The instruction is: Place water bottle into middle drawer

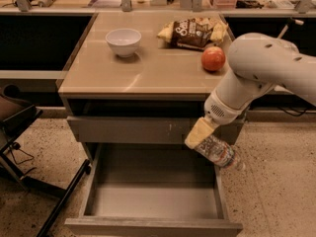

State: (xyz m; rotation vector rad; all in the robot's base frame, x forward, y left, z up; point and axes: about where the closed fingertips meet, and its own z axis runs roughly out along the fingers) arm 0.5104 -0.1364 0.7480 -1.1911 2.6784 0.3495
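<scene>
My gripper point(198, 135) hangs from the white arm at the right, in front of the cabinet and above the right side of the open middle drawer point(153, 196). It is shut on the water bottle point(217, 152), a clear crinkled bottle that lies tilted, cap end pointing down to the right over the drawer's right wall. The drawer is pulled out, with tall grey walls and a bare grey floor. Above it sits a closed grey drawer front point(133, 130) with pale scratch marks.
On the tan counter point(98, 73) stand a white bowl point(123, 41), a chip bag point(193, 32) and a red apple point(213, 59). A black chair base point(29, 167) stands at the left on the speckled floor.
</scene>
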